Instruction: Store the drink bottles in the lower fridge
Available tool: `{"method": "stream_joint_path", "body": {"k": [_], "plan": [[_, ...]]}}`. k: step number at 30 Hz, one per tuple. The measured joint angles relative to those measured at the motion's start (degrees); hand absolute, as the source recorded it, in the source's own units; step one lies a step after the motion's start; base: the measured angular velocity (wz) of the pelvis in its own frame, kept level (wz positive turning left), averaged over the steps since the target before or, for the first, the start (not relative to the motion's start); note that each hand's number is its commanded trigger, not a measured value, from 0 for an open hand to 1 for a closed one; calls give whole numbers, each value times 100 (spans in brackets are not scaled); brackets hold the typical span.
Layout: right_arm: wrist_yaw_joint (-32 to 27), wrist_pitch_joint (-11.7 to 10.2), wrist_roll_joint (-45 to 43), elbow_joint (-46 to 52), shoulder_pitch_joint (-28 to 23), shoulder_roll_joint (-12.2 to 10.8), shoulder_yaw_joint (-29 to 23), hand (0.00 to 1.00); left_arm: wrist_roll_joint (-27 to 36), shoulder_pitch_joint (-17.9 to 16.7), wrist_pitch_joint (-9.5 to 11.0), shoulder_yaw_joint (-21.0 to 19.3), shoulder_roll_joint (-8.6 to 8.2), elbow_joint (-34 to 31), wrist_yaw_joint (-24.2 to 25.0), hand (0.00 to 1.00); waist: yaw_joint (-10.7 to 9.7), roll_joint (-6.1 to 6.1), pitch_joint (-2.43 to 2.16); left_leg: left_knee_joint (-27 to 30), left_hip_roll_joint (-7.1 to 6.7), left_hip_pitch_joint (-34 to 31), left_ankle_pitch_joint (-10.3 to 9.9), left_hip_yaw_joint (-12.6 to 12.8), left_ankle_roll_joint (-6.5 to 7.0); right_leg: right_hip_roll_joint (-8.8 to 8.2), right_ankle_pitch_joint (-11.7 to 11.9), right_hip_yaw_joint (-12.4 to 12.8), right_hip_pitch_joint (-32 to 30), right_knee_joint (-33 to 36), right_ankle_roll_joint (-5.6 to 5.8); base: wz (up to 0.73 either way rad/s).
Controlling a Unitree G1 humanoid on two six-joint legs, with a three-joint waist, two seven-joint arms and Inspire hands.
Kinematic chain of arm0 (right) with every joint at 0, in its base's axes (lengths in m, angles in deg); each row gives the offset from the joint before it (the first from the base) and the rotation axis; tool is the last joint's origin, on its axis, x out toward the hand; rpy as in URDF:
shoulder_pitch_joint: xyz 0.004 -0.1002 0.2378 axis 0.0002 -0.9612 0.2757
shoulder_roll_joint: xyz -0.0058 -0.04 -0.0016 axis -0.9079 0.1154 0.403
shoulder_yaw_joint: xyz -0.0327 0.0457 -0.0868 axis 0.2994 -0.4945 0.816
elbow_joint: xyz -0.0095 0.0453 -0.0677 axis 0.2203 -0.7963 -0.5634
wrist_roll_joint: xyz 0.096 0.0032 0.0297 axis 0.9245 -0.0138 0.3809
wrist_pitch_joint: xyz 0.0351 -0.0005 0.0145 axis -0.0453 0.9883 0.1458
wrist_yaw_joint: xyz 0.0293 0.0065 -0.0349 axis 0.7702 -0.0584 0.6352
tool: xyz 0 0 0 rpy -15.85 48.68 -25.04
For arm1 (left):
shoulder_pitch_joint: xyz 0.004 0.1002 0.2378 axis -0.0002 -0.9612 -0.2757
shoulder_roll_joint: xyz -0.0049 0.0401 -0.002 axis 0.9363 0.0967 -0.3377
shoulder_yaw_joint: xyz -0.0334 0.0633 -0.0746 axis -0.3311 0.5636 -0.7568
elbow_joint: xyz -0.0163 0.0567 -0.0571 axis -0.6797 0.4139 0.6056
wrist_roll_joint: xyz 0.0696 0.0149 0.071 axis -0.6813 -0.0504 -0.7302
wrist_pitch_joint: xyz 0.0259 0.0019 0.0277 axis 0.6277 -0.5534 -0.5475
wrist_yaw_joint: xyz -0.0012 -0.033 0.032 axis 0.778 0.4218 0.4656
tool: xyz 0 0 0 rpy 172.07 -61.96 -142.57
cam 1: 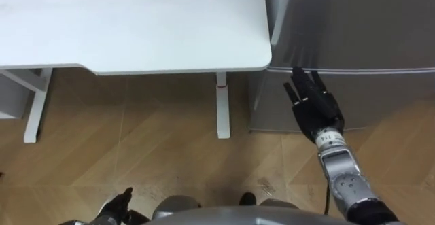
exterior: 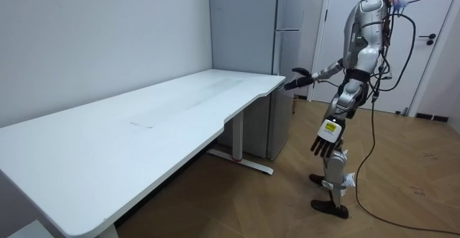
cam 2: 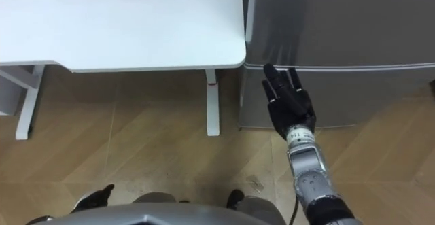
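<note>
Before the tall grey fridge [exterior: 277, 65], at the corner of the white table [exterior: 144, 123], the robot stands upright on the wood floor [cam 1: 136, 150], facing the fridge front.

Right hand [cam 1: 314, 104]: raised forward with the fingers straight and spread, holding nothing. In the eye views the fingertips lie at the horizontal seam [cam 2: 353, 66] that divides the upper door from the lower door [cam 2: 353, 96], near the fridge's table-side edge. Whether the fingertips touch the door surface cannot be determined. This placement suits reaching the lower door's top edge, the likely point for pulling it open or pressing it shut.

Left hand [exterior: 323, 143]: hangs low beside the leg in the room view, fingers relaxed and pointing down, holding nothing. It stays clear of the table edge and plays no part in the reach.

Drinks: no bottle, can or carton is visible on the table top, on the floor, or in either hand. Both fridge doors appear closed, so the contents of the lower compartment are hidden.

Stage assessment: the scene fits two conditions equally. Either the lower door is about to be opened for loading, or the drinks are already inside and the door has been closed on them. The pictures do not settle which.
</note>
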Motion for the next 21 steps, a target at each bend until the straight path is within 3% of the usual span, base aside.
{"method": "stream_joint_path", "body": {"k": [6, 16, 19, 21], "plan": [[-155, -149, 335, 315, -1, -81, 215, 0, 10, 185, -68, 20, -80, 157, -172, 0, 0, 10, -2, -11, -9, -17, 34, 23, 5, -7, 5, 5, -58, 107, -11, -3], [-154, -264, 330, 392, 22, -239, 225, 0, 5, 174, -280, 186, -96, 170, -304, 0, 59, -4, 6, -19, -13, -79, 119, 1, -18, -28, -44, -13, -125, 116, 12, 1], [-59, -206, 231, 384, 33, -129, 294, 0, 10, 160, -290, 195, -97, 163, -302, 0, 67, -50, 36, -12, -8, -89, 141, -3, -28, -29, -27, -23, -162, 113, -7, 0], [69, -158, -120, 249, 36, -43, 323, 0, 11, 150, -287, 191, -98, 161, -302, 0, 70, -83, 31, -8, -7, -97, 142, -8, -29, -29, -30, -29, -163, 109, -5, 0]]}}
